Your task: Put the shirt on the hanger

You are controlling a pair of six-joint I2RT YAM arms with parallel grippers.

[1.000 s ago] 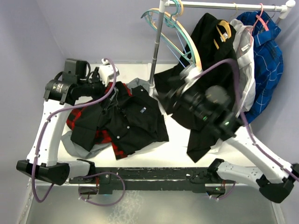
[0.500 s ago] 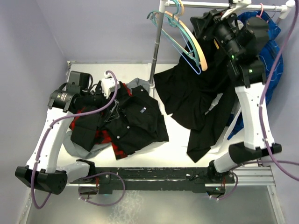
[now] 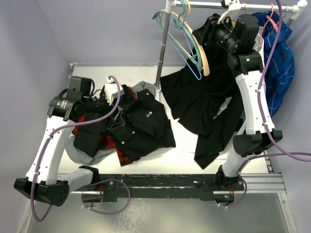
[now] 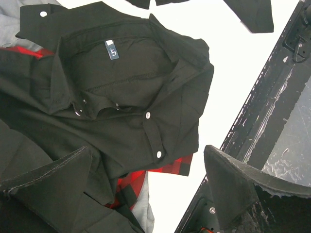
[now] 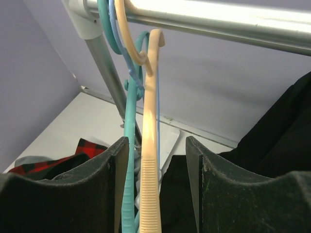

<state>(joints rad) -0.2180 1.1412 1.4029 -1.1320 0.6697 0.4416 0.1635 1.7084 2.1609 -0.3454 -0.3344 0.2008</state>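
The black button-up shirt lies crumpled on the table, collar and pale neck label up; it also shows in the left wrist view. My left gripper hovers open over its left part, its jaws wide and empty. The tan plastic hanger hangs from the rail among teal hangers. My right gripper is raised to the rail. In the right wrist view its open jaws straddle the tan hanger, not touching it; a teal hanger lies against the left finger.
A red-and-black plaid shirt and a grey garment lie under the black shirt. A long black garment, a white one and a blue checked shirt hang from the rail. The stand's pole rises mid-table.
My right arm has swung up from over the table to the rail, and its open jaws now sit around the tan hanger. My left arm has barely shifted.
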